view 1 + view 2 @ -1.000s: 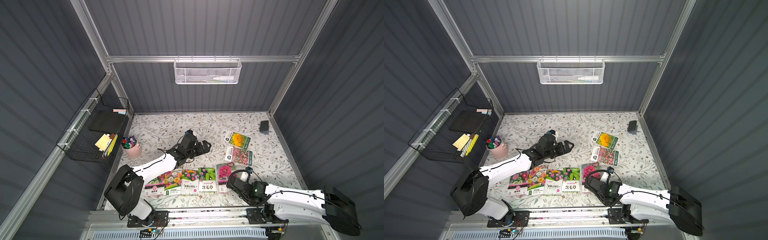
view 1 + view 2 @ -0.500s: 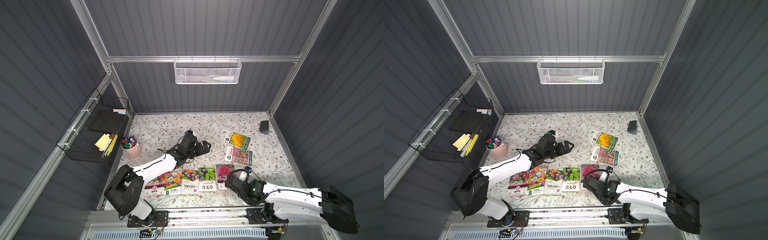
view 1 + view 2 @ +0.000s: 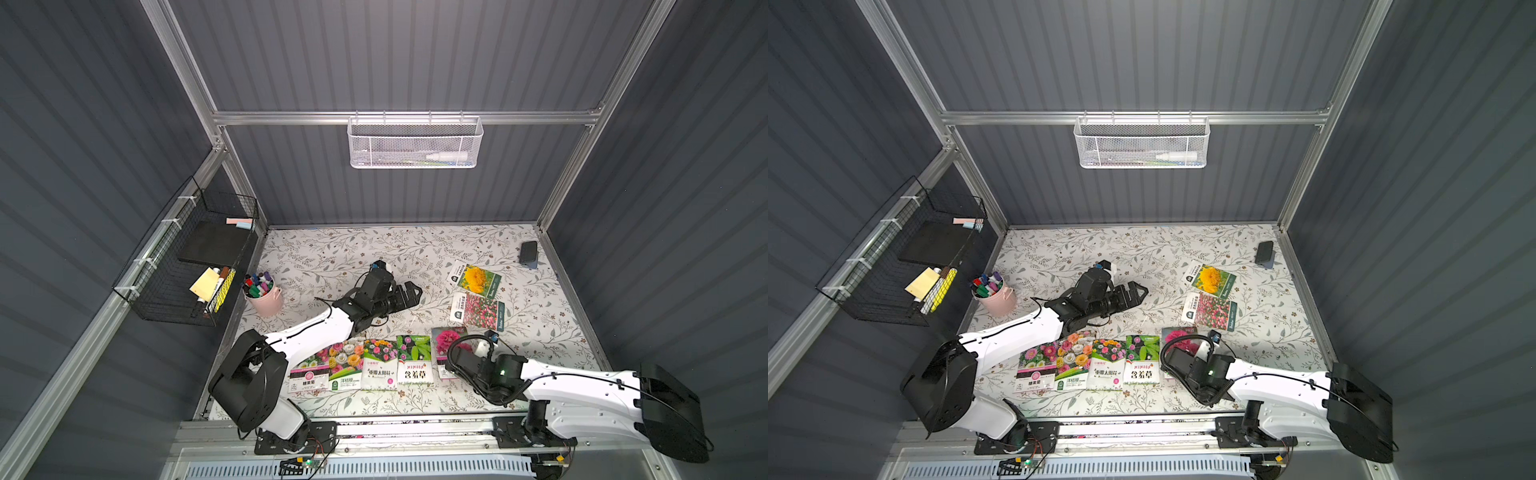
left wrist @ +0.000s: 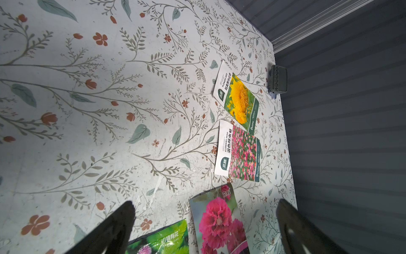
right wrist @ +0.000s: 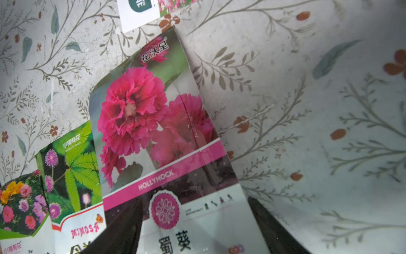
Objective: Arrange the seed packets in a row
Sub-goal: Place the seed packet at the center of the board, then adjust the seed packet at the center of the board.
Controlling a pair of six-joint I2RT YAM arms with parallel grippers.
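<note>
Black wire basket [image 3: 183,270] hangs on the left wall. Beside it a smooth pink cup [image 3: 262,297] of markers stands on the desk [image 3: 332,257], a matt sheet printed with leafy sprigs. Over the desk's middle hovers the left pincer [image 3: 410,291], its dark tapered fingers [image 4: 123,220] spread wide with nothing between them.

Along the front edge five of the seven seed packets [image 3: 379,365] lie flat in a row, glossy rectangles set edge to edge. From the left they are a pink-daisy packet [image 3: 309,372], a mixed-rose packet [image 3: 345,365], a small-blooms packet [image 3: 379,353], a green mimosa packet [image 3: 413,361] and a hollyhock packet [image 3: 446,343]. The hollyhock packet is slightly tilted and touches the mimosa one, and its film shows a long crease in the right wrist view. The right pincer [image 5: 194,201] sits low over its white label end with jaws apart, one dark finger at each side. That packet lies flat and is not pinched.

Further back and to the right, a yellow-flower packet [image 3: 476,279] and a pink-field packet [image 3: 478,309] lie askew, close together and apart from the row. A small dark block [image 3: 528,252] sits near the far right corner.
</note>
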